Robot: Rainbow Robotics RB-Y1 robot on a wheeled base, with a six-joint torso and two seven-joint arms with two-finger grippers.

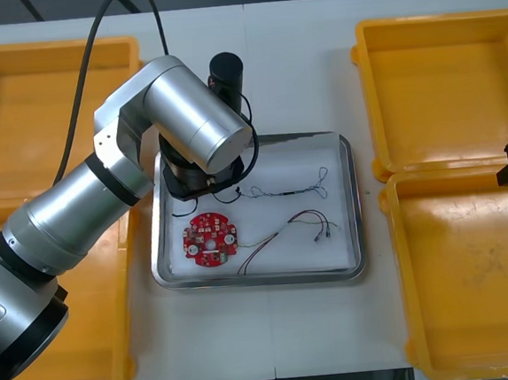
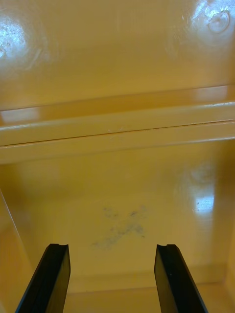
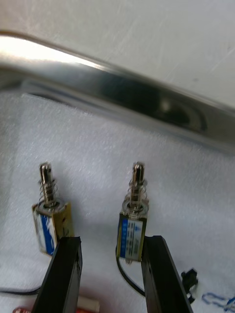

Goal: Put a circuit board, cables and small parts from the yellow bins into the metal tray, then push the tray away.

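Nearest in the white-lined metal tray [image 1: 354, 208], the round red circuit board [image 1: 209, 240] lies at the near-left. A red and yellow cable [image 1: 284, 230] lies just beside it, with a thin looped cable [image 1: 289, 189] a little farther in. Beyond, the left gripper [image 3: 111, 244] hangs low over the tray's far-left corner, released. One small metal part [image 3: 133, 230] stands between its fingers, a second part [image 3: 49, 227] just outside them. Then the tray's rim, then desk [image 3: 147, 29]. Off right, the right gripper [image 2: 111, 252] hovers released over a yellow bin [image 2: 117, 186].
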